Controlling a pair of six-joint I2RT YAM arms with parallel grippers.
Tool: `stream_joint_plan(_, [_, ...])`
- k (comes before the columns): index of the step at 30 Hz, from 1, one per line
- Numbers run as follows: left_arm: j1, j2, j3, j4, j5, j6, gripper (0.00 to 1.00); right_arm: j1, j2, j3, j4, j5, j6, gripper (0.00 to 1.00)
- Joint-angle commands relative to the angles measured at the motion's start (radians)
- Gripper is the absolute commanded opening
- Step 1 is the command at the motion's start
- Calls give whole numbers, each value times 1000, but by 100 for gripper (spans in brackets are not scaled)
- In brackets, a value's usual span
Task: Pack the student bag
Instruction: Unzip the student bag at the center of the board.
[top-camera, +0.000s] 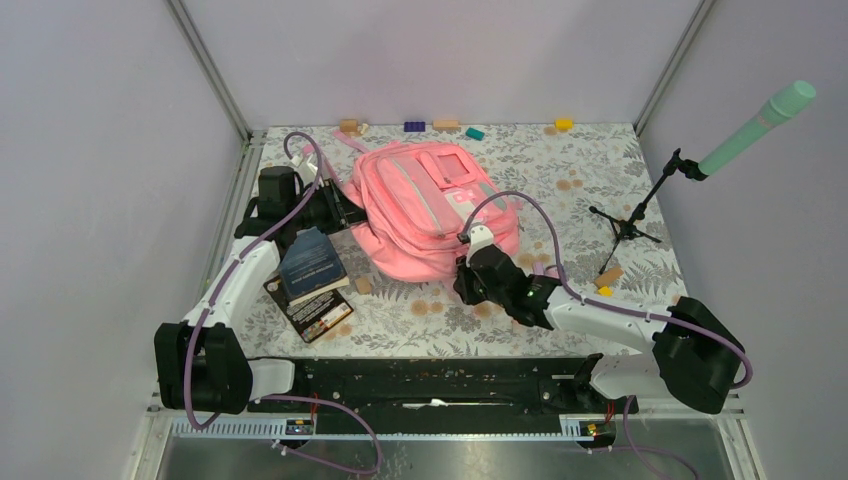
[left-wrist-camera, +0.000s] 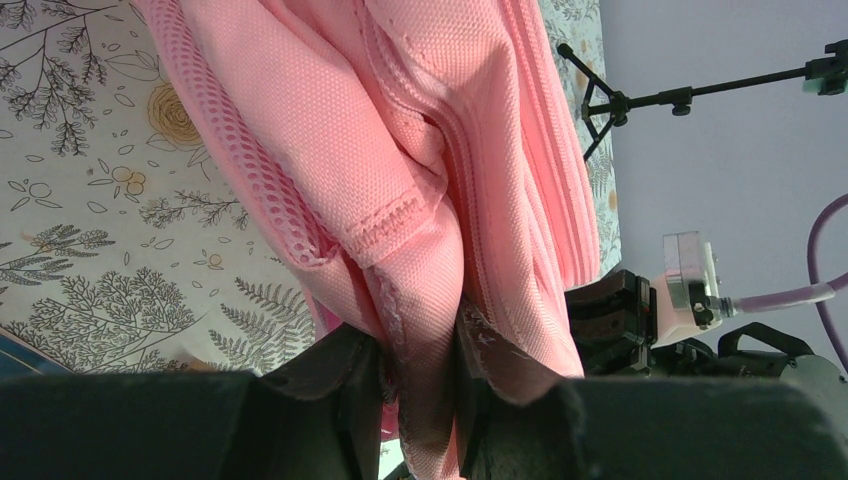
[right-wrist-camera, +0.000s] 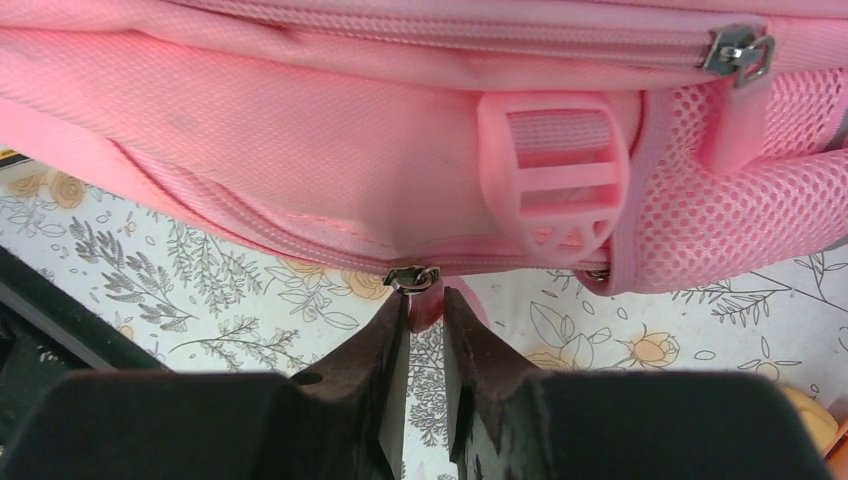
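The student bag (top-camera: 430, 205) lies front-up on the far middle of the desk (top-camera: 420, 330). The left pincer (left-wrist-camera: 420, 350) sits at the bag's left edge, clamped tight on a fold of its pink fabric. The right pincer (right-wrist-camera: 427, 312) is at the bag's near right edge, its jaws almost together, nipping a small pink tab hanging just below a zip slider (right-wrist-camera: 412, 278) of the bag.
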Motion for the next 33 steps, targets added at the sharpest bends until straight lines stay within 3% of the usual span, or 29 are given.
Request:
stream_joint_plan(1, [2,-22,-2,111,37,7,0,26,-37,97,-31,-70,29,0])
stream_joint_plan(16, [2,-27,-17,137,51,-3,0,26,-18,260,-282,-153,140,0])
stream_joint_plan(25, [0,-54,-30,172,63,-11,0,26,43,359,-304,-293,213,0])
stream_joint_plan(33, [0,-64,-35,188,69,-14,0,26,83,410,-305,-313,232,0])
